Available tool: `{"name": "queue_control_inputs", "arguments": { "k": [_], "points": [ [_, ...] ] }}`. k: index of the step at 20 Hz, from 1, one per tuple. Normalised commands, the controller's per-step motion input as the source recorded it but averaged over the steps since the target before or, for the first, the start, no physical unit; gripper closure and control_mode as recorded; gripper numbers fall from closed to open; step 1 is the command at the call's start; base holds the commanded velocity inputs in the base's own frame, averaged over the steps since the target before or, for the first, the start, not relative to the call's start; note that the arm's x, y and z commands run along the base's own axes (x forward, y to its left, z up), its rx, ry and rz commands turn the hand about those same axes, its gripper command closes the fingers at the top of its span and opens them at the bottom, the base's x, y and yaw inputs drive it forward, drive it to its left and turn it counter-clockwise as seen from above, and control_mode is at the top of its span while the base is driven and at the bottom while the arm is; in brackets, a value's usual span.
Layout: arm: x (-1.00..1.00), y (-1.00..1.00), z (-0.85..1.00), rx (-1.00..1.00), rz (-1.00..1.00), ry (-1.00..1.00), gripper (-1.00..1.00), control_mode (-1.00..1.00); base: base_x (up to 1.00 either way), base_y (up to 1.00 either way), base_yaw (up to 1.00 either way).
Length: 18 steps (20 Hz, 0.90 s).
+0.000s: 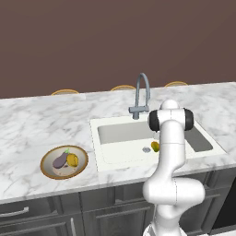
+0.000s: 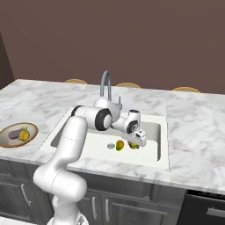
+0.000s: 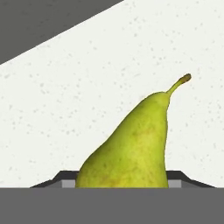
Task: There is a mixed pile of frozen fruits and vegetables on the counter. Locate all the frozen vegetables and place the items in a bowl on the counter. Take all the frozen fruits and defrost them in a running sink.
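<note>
Yellow-green pear [image 3: 131, 144] fills the hand's [image 2: 137, 143] grip over the sink [image 2: 151, 154].

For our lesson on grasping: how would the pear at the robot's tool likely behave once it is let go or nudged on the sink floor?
The pear looks stiff, with a smooth, glossy skin, so it may slip. Its rounded belly and narrow neck suggest it would tip and roll in a curve on the sink floor rather than stay put.

A kitchen: marble counter [image 1: 32, 124], white sink [image 1: 120, 133] with gooseneck tap [image 1: 142, 94], dark grey cabinets [image 1: 106, 207] below.
</note>
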Motion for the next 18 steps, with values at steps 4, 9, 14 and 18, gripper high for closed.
{"name": "queue_control_inputs", "arguments": {
  "k": [4, 9, 14, 18],
  "points": [
    [0.0, 0.0, 0.0, 0.0, 0.0, 0.0, -1.0, -1.0, 0.0, 0.0, 0.0],
    [-0.09, 0.0, 0.04, 0.0, 0.0, 0.01, -1.0, -1.0, 0.0, 0.0, 0.0],
    [-0.26, -0.04, 0.5, 0.0, 0.14, 0.01, -1.0, -1.0, 0.0, 0.0, 0.0],
    [-0.32, -0.01, 0.71, 0.0, 0.21, 0.01, -1.0, -1.0, 0.0, 0.0, 0.0]
  ]
}}
